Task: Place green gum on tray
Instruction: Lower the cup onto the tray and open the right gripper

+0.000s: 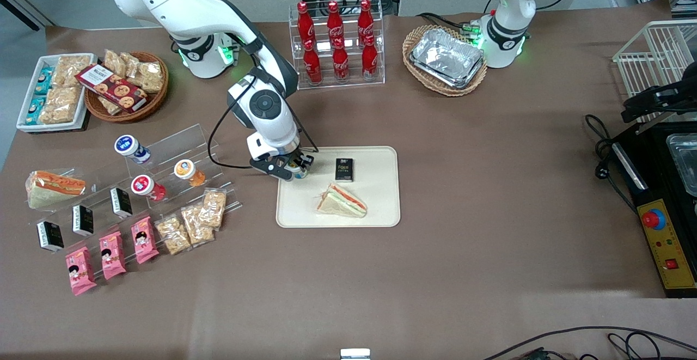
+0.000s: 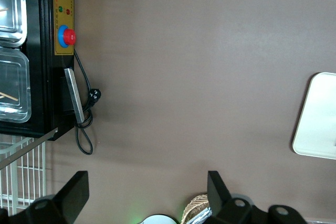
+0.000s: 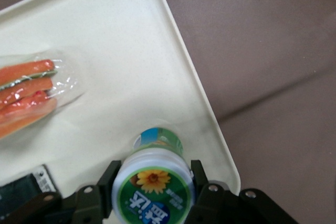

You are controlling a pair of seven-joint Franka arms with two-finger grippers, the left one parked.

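Green gum [image 3: 153, 192]: upright between the fingers [image 3: 107, 182], base on the tray floor just inside a rounded corner.
Hand [image 1: 297, 168]: clamped on the green gum at its lid, low over the tray corner toward the working arm's end.
Tray [image 1: 375, 207]: cream, flat on the brown worktop [image 1: 490, 185].
Sandwich [image 1: 342, 201]: wrapped, on the tray, nearer the front camera than the gum.
Black box [image 1: 344, 169]: on the tray, beside the gum.

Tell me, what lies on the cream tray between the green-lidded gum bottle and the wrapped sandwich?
Nothing: in the right wrist view, bare cream tray separates the green-lidded gum bottle, clamped in the gripper, from the wrapped sandwich.
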